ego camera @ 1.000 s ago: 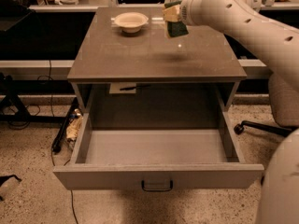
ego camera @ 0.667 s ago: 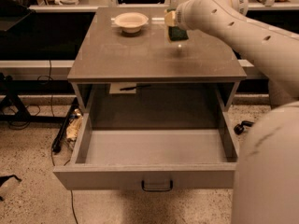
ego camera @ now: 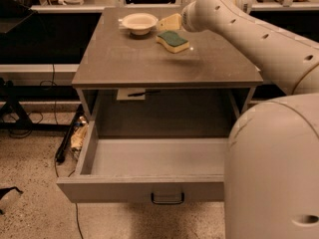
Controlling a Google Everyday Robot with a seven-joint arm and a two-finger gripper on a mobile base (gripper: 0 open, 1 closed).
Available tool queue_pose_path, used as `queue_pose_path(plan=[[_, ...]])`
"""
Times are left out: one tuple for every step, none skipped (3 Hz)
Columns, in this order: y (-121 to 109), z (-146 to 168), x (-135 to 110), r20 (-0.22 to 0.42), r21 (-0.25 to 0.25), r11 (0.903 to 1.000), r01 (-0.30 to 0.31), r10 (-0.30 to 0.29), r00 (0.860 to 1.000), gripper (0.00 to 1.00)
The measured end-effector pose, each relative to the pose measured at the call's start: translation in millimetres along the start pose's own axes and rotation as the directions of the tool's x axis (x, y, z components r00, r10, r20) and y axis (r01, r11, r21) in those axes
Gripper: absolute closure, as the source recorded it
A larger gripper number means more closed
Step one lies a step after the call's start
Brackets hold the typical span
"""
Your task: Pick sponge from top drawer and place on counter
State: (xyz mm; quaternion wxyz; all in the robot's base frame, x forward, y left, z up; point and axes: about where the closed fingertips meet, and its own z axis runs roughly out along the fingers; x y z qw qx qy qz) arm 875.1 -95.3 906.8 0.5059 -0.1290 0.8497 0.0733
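The sponge (ego camera: 173, 40), green on top with yellow foam below, is at the back of the counter (ego camera: 149, 63), right of the cream bowl; it rests on the surface. My gripper (ego camera: 170, 23) is right behind and above the sponge, at the end of the white arm (ego camera: 234, 24) that reaches in from the right. It no longer touches the sponge. The top drawer (ego camera: 149, 188) is pulled fully out below the counter. A paper and a dark pen-like object lie at the back inside it, and its dark handle (ego camera: 167, 199) is at the front centre.
A cream round bowl (ego camera: 139, 23) stands at the back of the counter, left of the sponge. A paper lies at the back of the drawer. Cables and a black stand (ego camera: 20, 118) lie on the speckled floor to the left. My own white body (ego camera: 274, 173) fills the right foreground.
The sponge has gone down and to the left from the raised gripper to counter level beside the bowl. The arm has swung left over the back of the counter.
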Motion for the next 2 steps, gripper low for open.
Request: queue_pose_path(plan=[[-6.8, -19.1, -12.2, 0.020, 0.016, 0.9998, 0.015, -0.015, 1.000, 0.00], [-18.7, -64.8, -22.7, 0.085, 0.059, 0.9982, 0.013, -0.018, 0.996, 0.00]])
